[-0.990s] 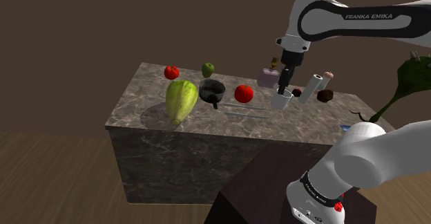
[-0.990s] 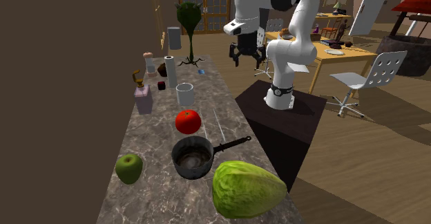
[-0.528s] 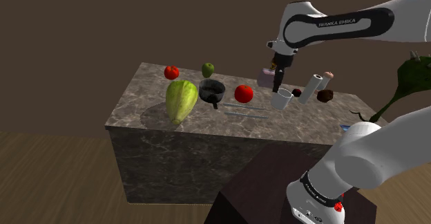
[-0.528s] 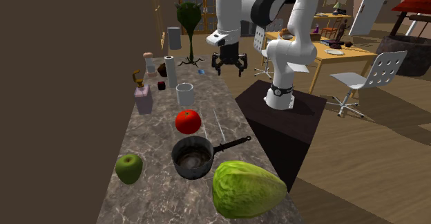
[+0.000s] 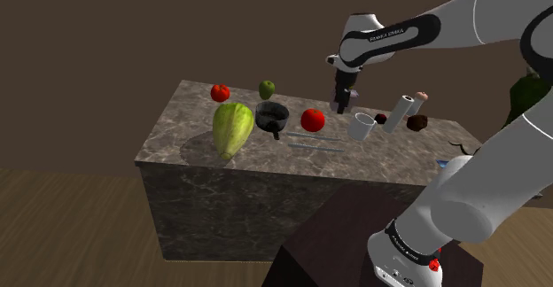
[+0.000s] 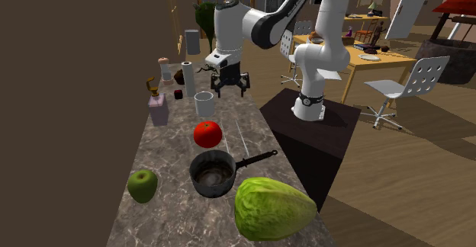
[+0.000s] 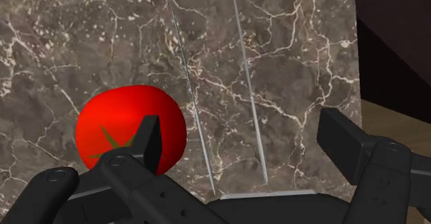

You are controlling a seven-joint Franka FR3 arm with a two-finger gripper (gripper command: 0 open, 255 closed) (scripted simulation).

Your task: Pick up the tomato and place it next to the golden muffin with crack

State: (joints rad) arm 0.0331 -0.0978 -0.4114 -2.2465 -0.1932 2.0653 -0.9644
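Observation:
A red tomato (image 5: 312, 120) (image 6: 207, 134) (image 7: 131, 129) lies on the dark marble counter (image 5: 186, 143), between a black pot (image 5: 272, 115) and a white cup (image 5: 361, 126). My gripper (image 5: 339, 106) (image 6: 229, 88) (image 7: 242, 129) hangs open above the counter, between the cup and the tomato, a little higher than both. In the wrist view the tomato sits just beyond one fingertip (image 7: 148, 129), not between the fingers. A pale bottle (image 5: 422, 95) (image 6: 162, 60) stands at the far end of the counter, behind a white roll (image 5: 401, 111).
A large green lettuce (image 5: 232, 127) (image 6: 273, 207), a green apple (image 5: 267, 89) and a second small red fruit (image 5: 220, 91) lie past the pot. A dark brown muffin (image 5: 417, 122) and a purple bottle (image 6: 158, 108) stand near the cup. The stand (image 5: 337, 241) is in front of the counter.
The arm has swung toward the shoulder view's left, carrying the gripper from above the white cup toward the tomato and lower. The fingers stayed open. Nothing on the counter moved.

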